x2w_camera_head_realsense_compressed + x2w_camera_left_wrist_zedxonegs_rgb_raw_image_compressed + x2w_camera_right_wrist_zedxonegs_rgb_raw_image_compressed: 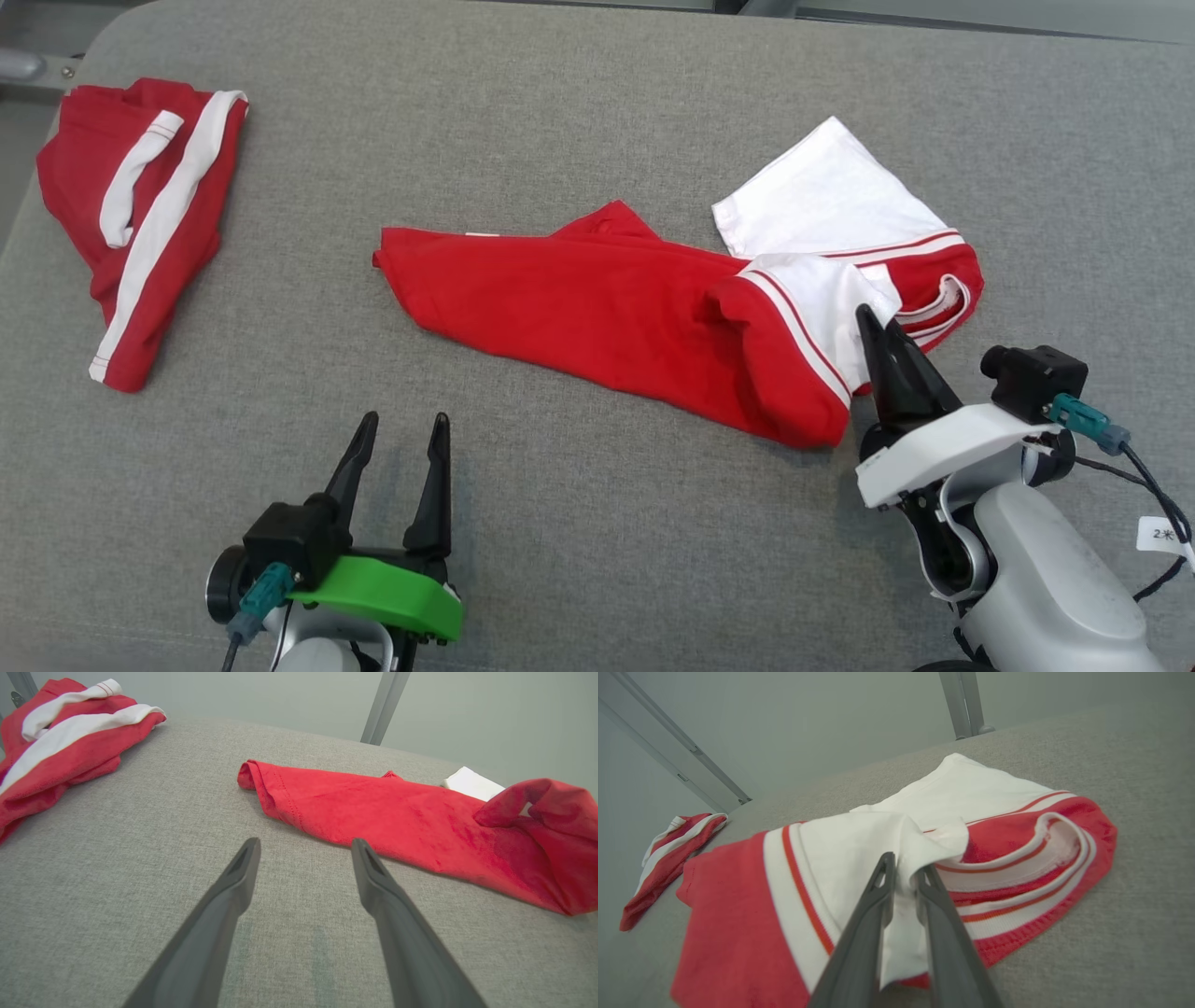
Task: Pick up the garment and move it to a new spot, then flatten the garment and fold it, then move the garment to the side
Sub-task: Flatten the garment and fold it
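left hand (405,420) gaping, right hand (866,317) pinching garment (607,299); second garment (140,215) apart.

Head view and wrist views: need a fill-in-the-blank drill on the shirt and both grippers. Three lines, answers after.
1. The right gripper is shut on a ____ fold of the red shirt.
2. The left gripper stands ____, apart from both garments.
3. In the head view the striped garment lies to the ____ of the red shirt.
Missing words: white; open; left.
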Controlling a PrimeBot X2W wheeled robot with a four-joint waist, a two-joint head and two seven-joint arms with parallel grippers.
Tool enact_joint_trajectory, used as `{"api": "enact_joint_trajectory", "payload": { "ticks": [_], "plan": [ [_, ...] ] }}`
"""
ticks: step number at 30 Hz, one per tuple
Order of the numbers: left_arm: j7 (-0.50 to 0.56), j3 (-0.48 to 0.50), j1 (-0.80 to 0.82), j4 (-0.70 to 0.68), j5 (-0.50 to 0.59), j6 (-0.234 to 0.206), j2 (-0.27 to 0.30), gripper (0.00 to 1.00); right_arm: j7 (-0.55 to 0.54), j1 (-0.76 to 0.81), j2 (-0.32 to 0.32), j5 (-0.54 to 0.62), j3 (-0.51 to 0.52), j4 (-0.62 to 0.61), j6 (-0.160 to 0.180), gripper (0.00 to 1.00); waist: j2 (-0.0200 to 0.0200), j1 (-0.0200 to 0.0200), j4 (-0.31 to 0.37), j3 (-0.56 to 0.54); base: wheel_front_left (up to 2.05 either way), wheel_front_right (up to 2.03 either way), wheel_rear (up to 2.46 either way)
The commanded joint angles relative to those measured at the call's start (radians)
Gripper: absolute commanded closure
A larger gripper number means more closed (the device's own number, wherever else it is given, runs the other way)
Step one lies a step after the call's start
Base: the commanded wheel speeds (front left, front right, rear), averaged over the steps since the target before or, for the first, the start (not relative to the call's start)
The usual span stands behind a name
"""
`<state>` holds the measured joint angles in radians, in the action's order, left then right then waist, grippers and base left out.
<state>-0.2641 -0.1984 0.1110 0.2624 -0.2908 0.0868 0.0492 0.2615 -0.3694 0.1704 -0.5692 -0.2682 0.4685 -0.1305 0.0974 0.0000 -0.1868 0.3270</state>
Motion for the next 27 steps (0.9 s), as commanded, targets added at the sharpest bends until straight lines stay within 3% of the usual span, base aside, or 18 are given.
{"api": "enact_joint_trajectory", "payload": {
  "ticks": [1,4,13,18,22,25,26,27],
  "plan": [
    [-0.001,0.001,-0.017,0.005,0.001,0.005,0.002,0.00,0.001,0.026,0.008,0.008,0.014,-0.030,0.000,0.86,0.0001,0.0000,0.010,-0.032,0.00,0.00,0.00],
    [-0.001,0.006,-0.033,0.015,0.005,0.011,0.002,0.00,0.001,0.043,0.023,0.040,0.036,-0.085,0.000,1.00,0.0001,0.0000,0.025,-0.077,0.00,0.00,0.00],
    [-0.001,0.012,-0.089,0.049,-0.004,0.028,0.002,0.00,0.001,0.119,0.061,0.114,0.060,-0.245,0.000,1.00,0.0001,0.0000,0.097,-0.216,0.00,0.00,0.00],
    [-0.001,0.001,-0.106,0.059,-0.030,0.035,0.002,0.00,0.001,0.211,0.151,0.139,-0.026,-0.360,0.000,1.00,0.0001,0.0000,0.162,-0.250,0.00,0.00,0.00],
    [-0.001,-0.014,-0.105,0.068,-0.047,0.037,0.002,0.00,0.001,0.293,0.236,0.121,-0.108,-0.338,0.000,1.00,0.0001,0.0000,0.193,-0.241,0.00,0.00,0.00],
    [-0.001,-0.029,-0.101,0.078,-0.055,0.035,0.003,0.00,0.001,0.351,0.263,0.094,-0.132,-0.288,0.000,1.00,0.0001,0.0000,0.203,-0.226,0.00,0.00,0.00],
    [-0.001,-0.035,-0.100,0.080,-0.055,0.035,0.003,0.00,0.001,0.364,0.267,0.083,-0.135,-0.273,0.000,0.79,0.0001,0.0000,0.203,-0.222,0.00,0.00,0.00],
    [-0.001,-0.039,-0.099,0.082,-0.058,0.034,0.003,0.00,0.001,0.378,0.266,0.069,-0.130,-0.257,0.000,0.44,0.0001,0.0000,0.202,-0.218,0.00,0.00,0.00]
  ]
}}
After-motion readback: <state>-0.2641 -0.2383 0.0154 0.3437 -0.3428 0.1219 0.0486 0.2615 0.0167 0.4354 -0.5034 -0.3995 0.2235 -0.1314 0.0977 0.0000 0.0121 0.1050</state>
